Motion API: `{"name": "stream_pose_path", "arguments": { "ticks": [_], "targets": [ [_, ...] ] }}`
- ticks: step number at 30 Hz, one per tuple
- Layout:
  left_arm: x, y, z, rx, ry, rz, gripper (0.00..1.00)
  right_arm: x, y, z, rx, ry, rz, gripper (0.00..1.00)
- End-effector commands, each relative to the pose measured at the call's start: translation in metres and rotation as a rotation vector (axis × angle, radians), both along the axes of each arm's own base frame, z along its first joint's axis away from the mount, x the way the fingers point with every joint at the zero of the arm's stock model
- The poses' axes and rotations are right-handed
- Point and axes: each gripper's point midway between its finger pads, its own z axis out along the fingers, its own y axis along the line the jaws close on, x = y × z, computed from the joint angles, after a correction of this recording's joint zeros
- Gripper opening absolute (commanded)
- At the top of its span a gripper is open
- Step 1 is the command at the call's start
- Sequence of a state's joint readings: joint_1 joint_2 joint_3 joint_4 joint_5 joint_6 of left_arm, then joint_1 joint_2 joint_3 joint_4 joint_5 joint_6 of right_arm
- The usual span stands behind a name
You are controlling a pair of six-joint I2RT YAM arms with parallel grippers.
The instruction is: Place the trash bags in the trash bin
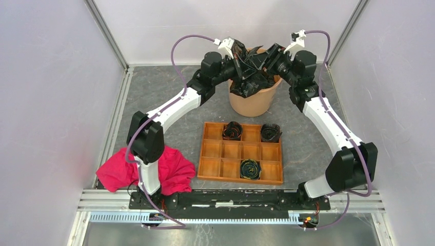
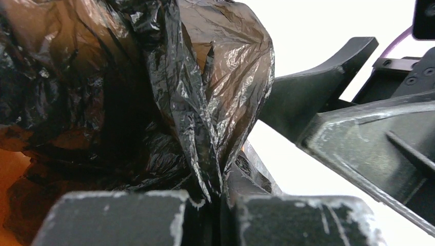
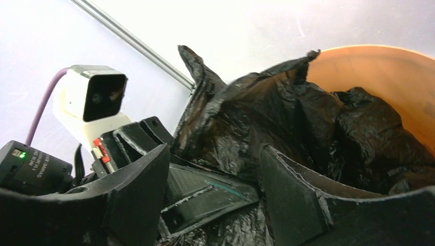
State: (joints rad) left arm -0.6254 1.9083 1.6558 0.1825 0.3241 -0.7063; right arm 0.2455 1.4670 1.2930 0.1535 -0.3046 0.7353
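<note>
Stuffing step: black trash bag (image 1: 250, 87) mostly inside orange bin (image 1: 254, 106), folds spilling over rim. Left fingers (image 2: 113, 218) clamped on film fold; right fingers (image 3: 297, 184) spread, gripping nothing (film bunched between). Next, likely: push loose folds below rim, then left releases

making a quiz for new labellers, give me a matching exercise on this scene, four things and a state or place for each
Things:
1 left gripper
2 right gripper
3 red-pink cloth
4 wooden tray

States or places:
A holds three dark rolls
B shut on the trash bag
C jaws apart at the trash bin
D lies beside the left arm

Pairs: 1-B, 2-C, 3-D, 4-A
</note>
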Motion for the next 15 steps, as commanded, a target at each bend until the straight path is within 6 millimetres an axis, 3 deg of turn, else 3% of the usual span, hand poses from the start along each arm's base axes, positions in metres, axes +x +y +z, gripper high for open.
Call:
{"name": "stream_pose_path", "arguments": {
  "ticks": [1,7,13,14,15],
  "targets": [
    [-0.014,-0.001,0.036,-0.072,-0.049,-0.03,0.02,0.007,-0.001,0.037,-0.016,-0.103,-0.039,0.69],
    [-0.013,-0.002,0.033,-0.058,-0.055,-0.024,0.02,0.021,0.008,0.021,0.0,-0.05,-0.036,0.56],
    [-0.012,-0.003,0.031,-0.034,-0.062,-0.014,0.02,0.031,0.022,0.02,-0.002,-0.04,-0.018,0.55],
    [-0.012,-0.004,0.032,-0.032,-0.064,-0.013,0.02,0.031,0.023,0.021,-0.006,-0.042,-0.014,0.5],
    [-0.012,-0.004,0.032,-0.028,-0.067,-0.013,0.02,0.03,0.025,0.021,-0.011,-0.045,-0.007,0.38]
  ]
}}
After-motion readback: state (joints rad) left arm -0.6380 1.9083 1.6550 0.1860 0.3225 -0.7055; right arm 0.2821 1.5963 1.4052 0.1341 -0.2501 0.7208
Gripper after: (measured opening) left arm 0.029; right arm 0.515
